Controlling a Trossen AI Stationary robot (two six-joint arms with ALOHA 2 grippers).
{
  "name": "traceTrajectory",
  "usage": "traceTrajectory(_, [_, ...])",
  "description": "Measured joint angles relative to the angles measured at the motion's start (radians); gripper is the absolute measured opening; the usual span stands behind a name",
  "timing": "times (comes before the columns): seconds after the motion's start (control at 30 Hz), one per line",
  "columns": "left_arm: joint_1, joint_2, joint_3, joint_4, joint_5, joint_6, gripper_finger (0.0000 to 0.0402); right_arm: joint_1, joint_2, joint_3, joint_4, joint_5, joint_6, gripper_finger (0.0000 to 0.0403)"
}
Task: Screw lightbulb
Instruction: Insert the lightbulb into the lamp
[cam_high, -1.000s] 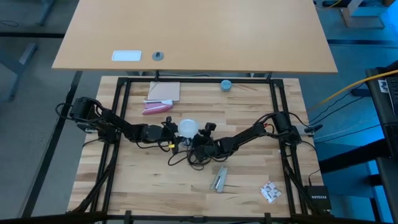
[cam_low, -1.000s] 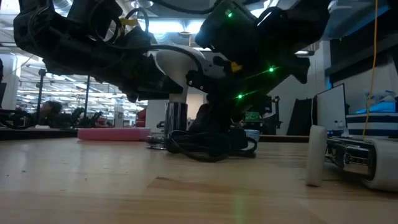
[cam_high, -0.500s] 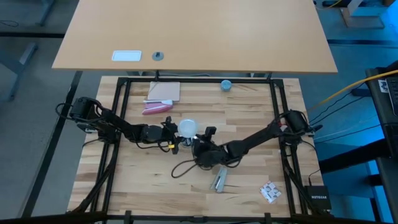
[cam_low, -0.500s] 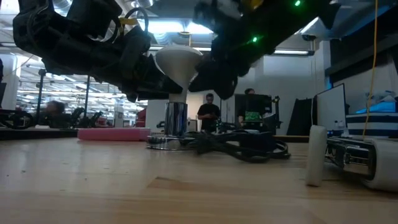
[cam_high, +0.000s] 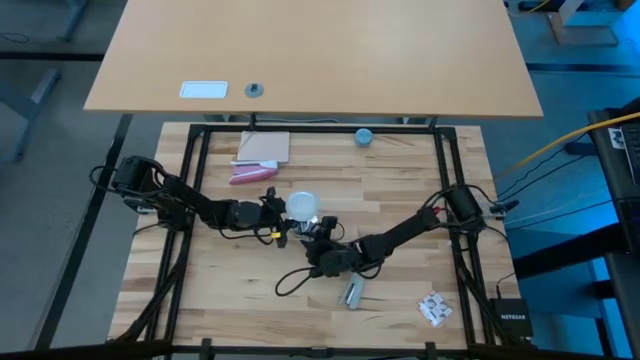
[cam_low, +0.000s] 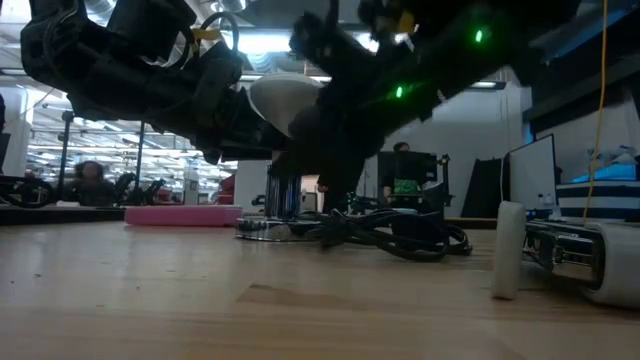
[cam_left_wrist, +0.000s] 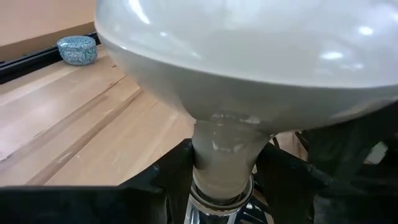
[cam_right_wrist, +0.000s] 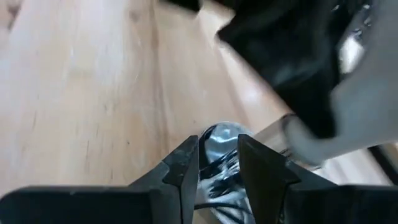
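Holding the pale grey neck of the small white frosted round lightbulb (cam_left_wrist: 249, 74), the left gripper (cam_left_wrist: 221, 171) squeezes it from both sides near the middle of the wooden table (cam_high: 200, 290). Just right of it, the right gripper (cam_right_wrist: 217, 165) has a small gap between its fingers, holding nothing, above a shiny metal base (cam_right_wrist: 217, 140).

Your two arms are dark, jointed and slim, with black cables along them. A yellow tag sits near the left claw (cam_high: 283, 226), and small green lights glow on the right arm. The right claw (cam_right_wrist: 217, 163) has two black, wedge-shaped fingers.
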Motion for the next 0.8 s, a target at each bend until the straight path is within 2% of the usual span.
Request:
traceTrajectory(0.2, [0.0, 0.0, 0.0, 0.001, 0.0, -0.004, 0.0159, -0.024, 0.046, 0.0, -0.001, -0.03, 0.023, 0.0115])
traceTrajectory(0.5, [0.001, 0.0, 0.0, 0.0, 0.001, -0.016, 0.0159, -0.071, 0.044, 0.001, -0.09, -0.095, 0.068, 0.0115])
traceTrajectory(0.8, [0.001, 0.0, 0.0, -0.002, 0.001, -0.015, 0.0159, -0.076, 0.04, 0.004, -0.181, -0.081, 0.13, 0.0115])
